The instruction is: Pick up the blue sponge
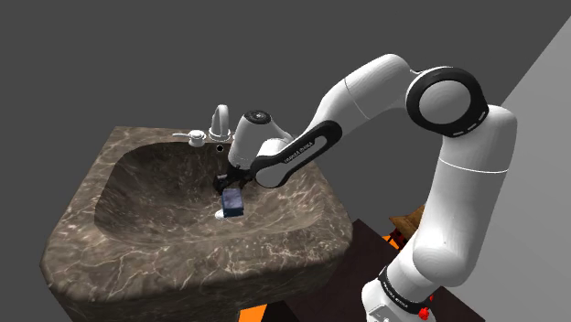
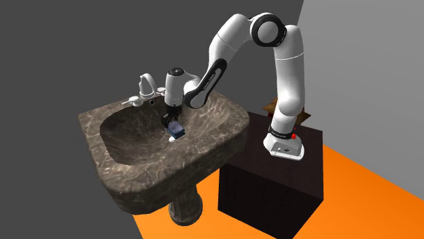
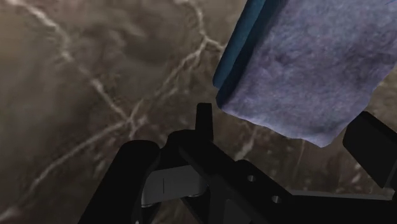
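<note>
**A:** Where's the blue sponge (image 1: 233, 202)?

**B:** Low in the basin of the dark, veined sink (image 1: 302, 249), near the middle, tilted on edge just over a small white drain piece (image 1: 220, 214). I cannot tell whether it touches the bottom.

**A:** And the jaws?

**B:** Open, not gripping the sponge. In the wrist view the black fingers stand wide apart, with the fuzzy blue face just beyond their tips.

**A:** Around that?

**B:** A pale faucet (image 1: 220, 119) stands on the back rim behind the hand. The white arm (image 2: 289, 68) arches over from a dark box stand (image 2: 268, 197) beside the sink, on an orange floor (image 2: 367, 197).
</note>
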Motion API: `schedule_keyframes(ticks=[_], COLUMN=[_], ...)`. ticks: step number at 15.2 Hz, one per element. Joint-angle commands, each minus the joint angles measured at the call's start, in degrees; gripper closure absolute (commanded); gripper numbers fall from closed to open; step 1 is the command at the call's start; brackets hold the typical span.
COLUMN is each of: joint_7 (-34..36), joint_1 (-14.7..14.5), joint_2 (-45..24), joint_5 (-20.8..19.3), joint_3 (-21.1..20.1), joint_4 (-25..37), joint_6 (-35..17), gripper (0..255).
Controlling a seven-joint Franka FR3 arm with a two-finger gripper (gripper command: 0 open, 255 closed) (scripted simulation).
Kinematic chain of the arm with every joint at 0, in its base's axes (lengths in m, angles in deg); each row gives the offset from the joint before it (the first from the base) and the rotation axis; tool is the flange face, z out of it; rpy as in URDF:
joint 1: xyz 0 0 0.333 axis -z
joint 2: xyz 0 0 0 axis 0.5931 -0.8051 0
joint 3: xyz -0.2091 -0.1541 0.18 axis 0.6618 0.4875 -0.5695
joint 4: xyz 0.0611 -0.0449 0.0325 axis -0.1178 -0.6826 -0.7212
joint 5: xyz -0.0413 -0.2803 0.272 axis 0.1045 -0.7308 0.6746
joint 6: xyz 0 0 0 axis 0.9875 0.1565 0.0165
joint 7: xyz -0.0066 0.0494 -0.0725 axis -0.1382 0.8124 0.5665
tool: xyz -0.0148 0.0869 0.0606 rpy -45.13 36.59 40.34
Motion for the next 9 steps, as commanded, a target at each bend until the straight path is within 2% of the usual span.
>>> schedule_keyframes(ticks=[1,9], joint_7=[0.03,-0.42], joint_1=[-0.02,0.23], joint_2=[-0.05,0.51], joint_5=[-0.04,0.48], joint_3=[0.02,-0.29], joint_4=[0.00,-0.04], joint_6=[-0.05,0.43], gripper=[255,255])
